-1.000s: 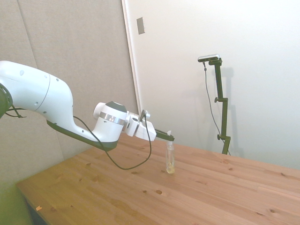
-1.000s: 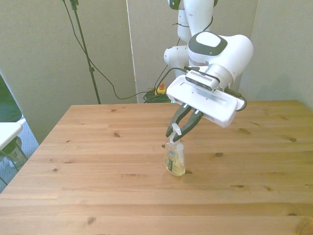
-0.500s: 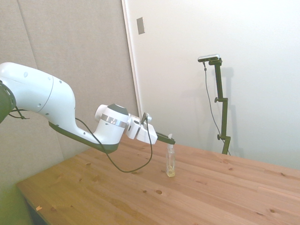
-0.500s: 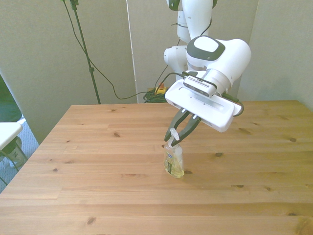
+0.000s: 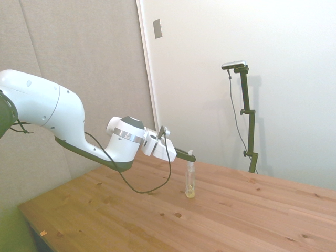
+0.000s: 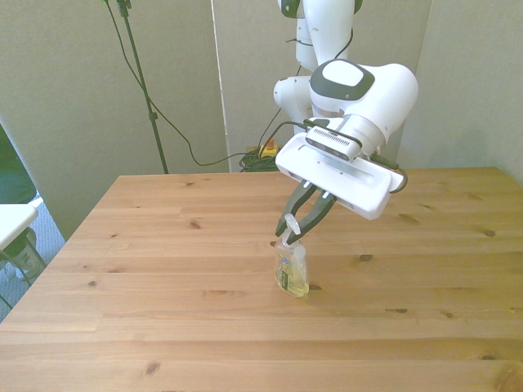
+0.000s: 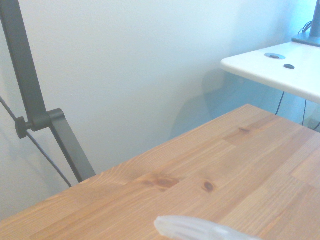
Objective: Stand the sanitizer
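Observation:
The sanitizer [image 6: 292,271] is a slim clear bottle with yellowish liquid at its bottom and a white label. It stands upright on the wooden table [image 6: 163,269], near the middle. In the side view the sanitizer [image 5: 190,181] also rises straight from the tabletop. My gripper [image 6: 290,229] reaches down at a slant from the white arm and is shut on the bottle's white pump top. From the side, the gripper [image 5: 190,154] sits level with the bottle's top. The wrist view shows only a blurred white sliver of the pump top [image 7: 200,229] over the table.
A white side table [image 6: 12,220] stands off the front view's left edge and shows again as the white side table [image 7: 280,70] in the wrist view. Cables [image 6: 261,155] lie on the floor behind the table. Bare wood surrounds the bottle.
The gripper and arm shifted slightly down with the bottle's top. The bottle stayed upright. The grip stayed shut.

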`<state>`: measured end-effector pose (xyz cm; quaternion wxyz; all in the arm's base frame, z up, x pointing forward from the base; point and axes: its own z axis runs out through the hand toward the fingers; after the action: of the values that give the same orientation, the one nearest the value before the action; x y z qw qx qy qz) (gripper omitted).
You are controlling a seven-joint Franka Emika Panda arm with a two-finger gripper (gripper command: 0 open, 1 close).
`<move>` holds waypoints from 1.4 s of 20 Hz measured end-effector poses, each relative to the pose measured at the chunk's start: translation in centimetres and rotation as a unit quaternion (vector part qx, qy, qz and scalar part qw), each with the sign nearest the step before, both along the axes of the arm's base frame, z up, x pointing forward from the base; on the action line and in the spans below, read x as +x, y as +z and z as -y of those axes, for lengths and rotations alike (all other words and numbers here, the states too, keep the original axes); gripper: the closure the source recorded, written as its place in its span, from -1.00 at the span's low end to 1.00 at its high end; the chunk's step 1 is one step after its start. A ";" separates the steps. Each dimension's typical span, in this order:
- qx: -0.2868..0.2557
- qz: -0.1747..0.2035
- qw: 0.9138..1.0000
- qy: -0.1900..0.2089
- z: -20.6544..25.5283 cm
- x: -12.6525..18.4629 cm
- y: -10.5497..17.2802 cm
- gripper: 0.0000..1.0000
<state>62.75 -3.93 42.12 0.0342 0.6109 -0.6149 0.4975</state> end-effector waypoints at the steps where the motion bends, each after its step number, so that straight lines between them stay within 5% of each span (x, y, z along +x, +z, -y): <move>1: 0.001 -0.001 1.000 0.000 0.0 0.0 0.0 -1.00; 16: 0.034 -0.051 0.998 0.029 0.0 -0.2 -0.5 -1.00; 28: 0.127 -0.168 0.971 0.111 -0.2 -1.5 -0.1 -1.00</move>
<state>61.28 -3.68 41.99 0.0040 0.7494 -0.5870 0.3064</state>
